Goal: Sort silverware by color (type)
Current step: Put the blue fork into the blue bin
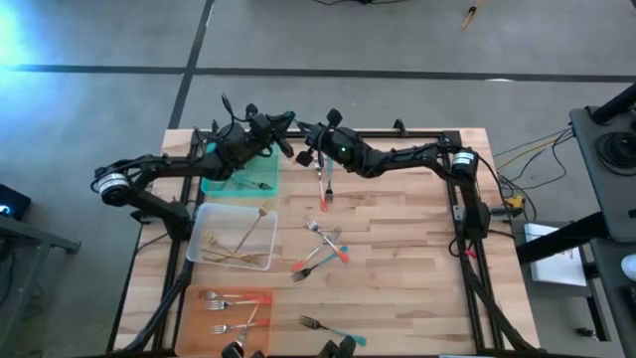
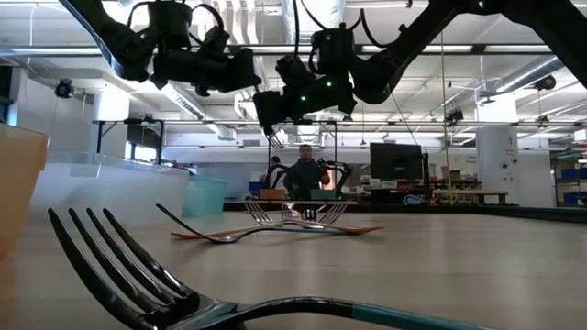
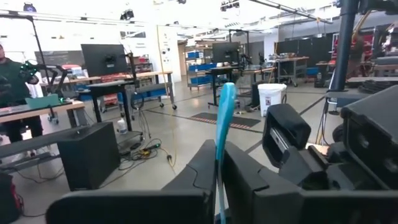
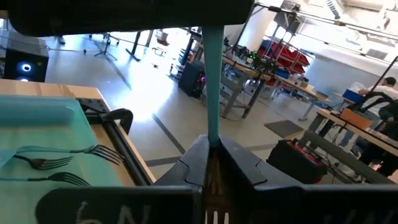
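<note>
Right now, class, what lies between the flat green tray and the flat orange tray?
The clear rectangular tray, holding gold forks, as the high view shows.

The pale butcher-block wooden counter (image 1: 397, 259) looked smooth and matt; the slim teal-handled fork (image 2: 229, 307) had glossy dark metal tines and a shiny plastic handle.

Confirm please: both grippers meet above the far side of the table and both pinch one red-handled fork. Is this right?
Not quite: the handle is teal-blue, not red. The left wrist view shows the left gripper shut on the teal-blue fork handle, and the right wrist view shows the right gripper shut on the same fork. The rest holds: the high view shows both above the table's far side.
</note>
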